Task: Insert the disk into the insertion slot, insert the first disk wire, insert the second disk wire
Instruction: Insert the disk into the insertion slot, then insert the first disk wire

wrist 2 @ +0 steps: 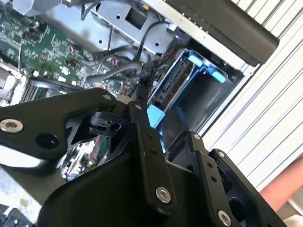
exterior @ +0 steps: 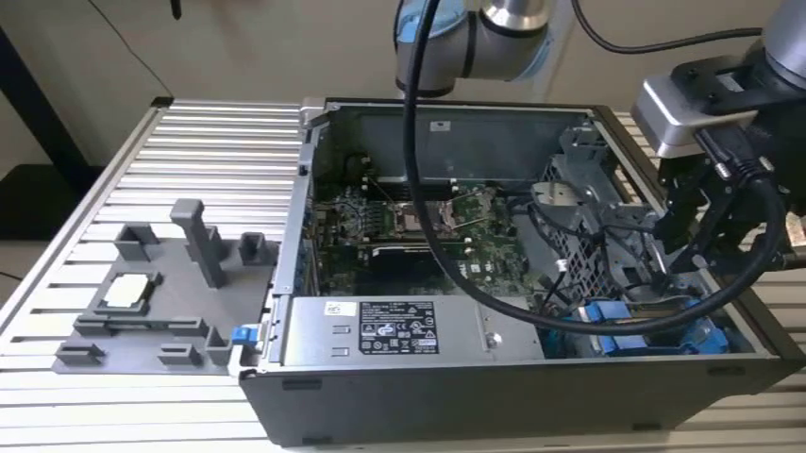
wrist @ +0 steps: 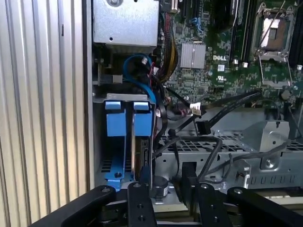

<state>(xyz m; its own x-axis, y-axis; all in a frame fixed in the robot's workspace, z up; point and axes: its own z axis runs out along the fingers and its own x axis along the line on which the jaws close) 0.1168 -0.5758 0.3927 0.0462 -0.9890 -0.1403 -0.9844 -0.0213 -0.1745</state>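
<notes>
Closest in both wrist views is the gripper (wrist: pixel 165 172), its black fingers (wrist: pixel 142 189) standing apart with nothing between them, close by the disk (wrist: pixel 142 146). From the exterior view's left, a grey tray (exterior: pixel 164 316) lies on the ribbed bench (exterior: pixel 202 132). Beside it stands the open computer case (exterior: pixel 504 401) with its green board (exterior: pixel 391 226). At the right, the disk stands on edge inside the slot (wrist 2: pixel 201 101), held in its blue frame, with loose black wires (wrist: pixel 222 106) near it.

Soft, even light is spread throughout; the ribbed table (wrist 2: pixel 279 85) is washed pale by glare, the computer case (exterior: pixel 504 377) shadowed inside.
</notes>
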